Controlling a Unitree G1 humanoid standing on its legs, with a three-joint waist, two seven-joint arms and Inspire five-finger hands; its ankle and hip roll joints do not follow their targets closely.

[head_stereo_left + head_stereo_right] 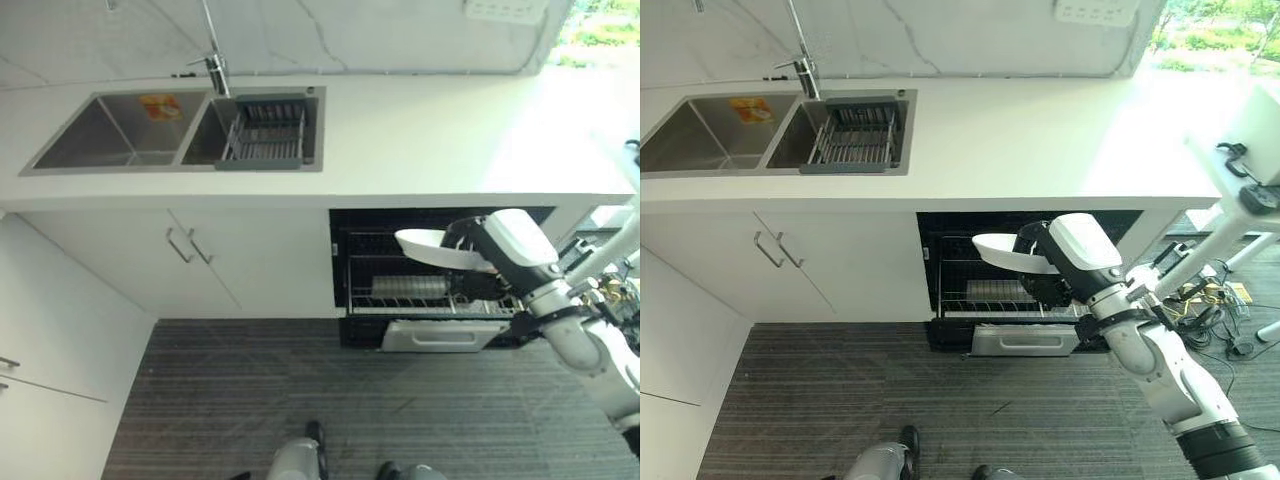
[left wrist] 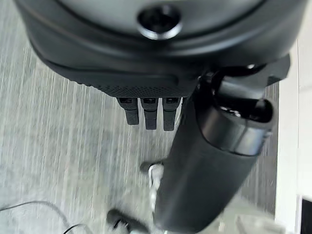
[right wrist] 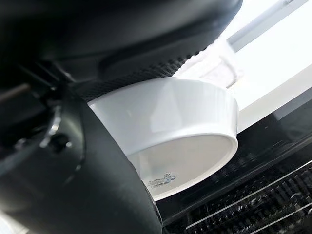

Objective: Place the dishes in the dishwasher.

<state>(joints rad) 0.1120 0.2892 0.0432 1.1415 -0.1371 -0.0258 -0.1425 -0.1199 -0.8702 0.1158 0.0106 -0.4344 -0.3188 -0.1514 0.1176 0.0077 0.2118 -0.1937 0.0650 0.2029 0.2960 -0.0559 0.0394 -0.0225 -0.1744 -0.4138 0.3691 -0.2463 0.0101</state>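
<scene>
**White counter, sink and open dishwasher**

A long white stone counter runs across the kitchen, with a double-basin stainless steel sink set into its left part. A dark wire drying rack sits in the right-hand basin. Below the counter, the dishwasher's wire lower rack is pulled out above grey striped flooring.

we see daylight pouring in from the far right, washing the right end of the white counter into glare, while the open dishwasher below stays a dark cavity. in the right wrist view the white bowl is bright and soft-edged against a blown-out background, and the right hand is an underexposed blur. in the left wrist view the left hand is dim and the floor streaked.
</scene>
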